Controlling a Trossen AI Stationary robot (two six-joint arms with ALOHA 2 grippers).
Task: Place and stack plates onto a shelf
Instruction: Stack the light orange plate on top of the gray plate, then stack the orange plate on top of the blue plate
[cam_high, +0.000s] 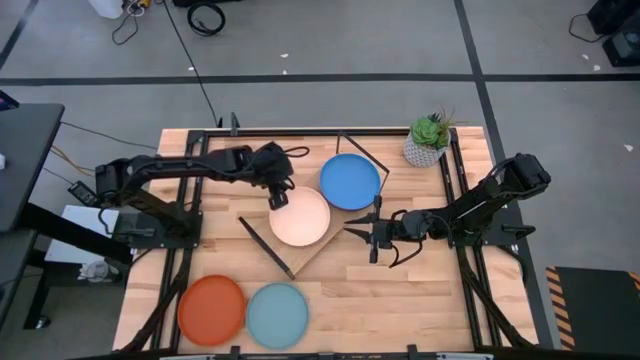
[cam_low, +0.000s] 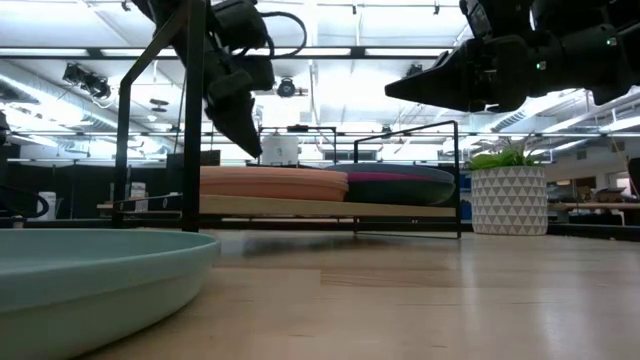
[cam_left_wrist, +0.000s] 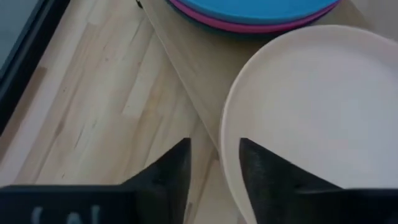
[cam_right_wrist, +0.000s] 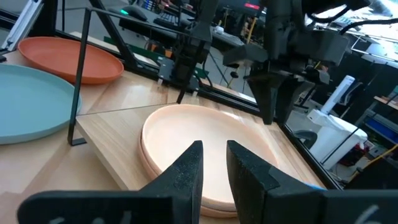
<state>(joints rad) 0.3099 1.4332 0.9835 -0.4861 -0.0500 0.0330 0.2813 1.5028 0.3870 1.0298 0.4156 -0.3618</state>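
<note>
From above: the left tool (cam_high: 280, 196) hangs at the edge of the cream plate (cam_high: 300, 216), which tops a pile on the shelf (cam_high: 318, 250); a blue plate (cam_high: 350, 181) crowns a second pile beside it. The orange plate (cam_high: 212, 309) and light blue plate (cam_high: 277, 315) wait on the worktop (cam_high: 400, 300), off the shelf. The right tool (cam_high: 362, 233) hovers just off the shelf's right-hand edge, fingers spread and empty. A potted plant (cam_high: 428, 139) stands at the far corner.

At worktop level: the left tool (cam_low: 248, 135) points down over the salmon-and-cream pile (cam_low: 270, 182), clear of it; the right tool (cam_low: 395, 92) rides high.

Left wrist: two dark fingers (cam_left_wrist: 171, 171) straddle the cream plate's rim (cam_left_wrist: 227, 143) with a slim gap, neither visibly pressing on it. Magenta and teal edges (cam_left_wrist: 249, 26) peek out under the blue plate.

Right wrist: its own fingers (cam_right_wrist: 186, 168) stand apart before the pile.

These plates look rigid, light and matte, probably less slippery than glazed ware. Lying flat, each likely offers only its raised rim to a pinch, one finger inside, one outside, and held so it may tend to droop.
</note>
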